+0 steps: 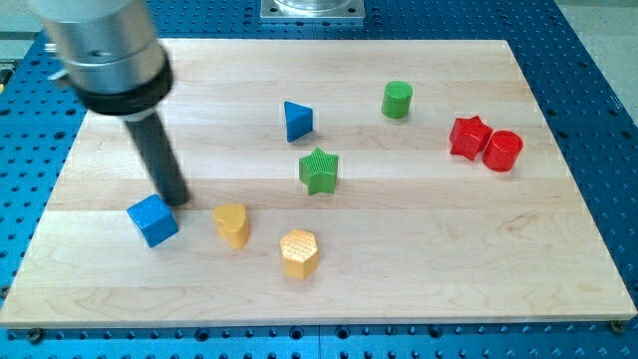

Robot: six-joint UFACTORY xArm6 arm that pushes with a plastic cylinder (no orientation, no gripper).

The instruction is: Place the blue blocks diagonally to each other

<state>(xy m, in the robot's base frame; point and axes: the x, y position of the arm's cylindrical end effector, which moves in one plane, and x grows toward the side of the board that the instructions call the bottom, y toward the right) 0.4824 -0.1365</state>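
Single top-front camera, wooden board (419, 279) on a blue perforated table (598, 80). No gripper on this arm, just a dark rod, so there is no open or closed state to report.

Far left: my tip (177, 199) is down on the board, touching or just about touching the upper right edge of the blue cube (152, 219). The rod runs up and toward the view's left into the grey arm housing (105, 50) at the top left corner.

Just right of the cube: yellow heart block (231, 224), near but apart. Further right and lower: yellow hexagon block (299, 252).

Centre: blue triangle block (297, 121), well apart from the cube, up and to the view's right of it. Below the triangle, slightly right: green star block (319, 171).

Right of centre, near the top: green cylinder (397, 100).

Far right: red star block (469, 137) and red cylinder (502, 151), touching or nearly so, side by side.

A grey metal base (312, 9) sits at the top edge, centre.
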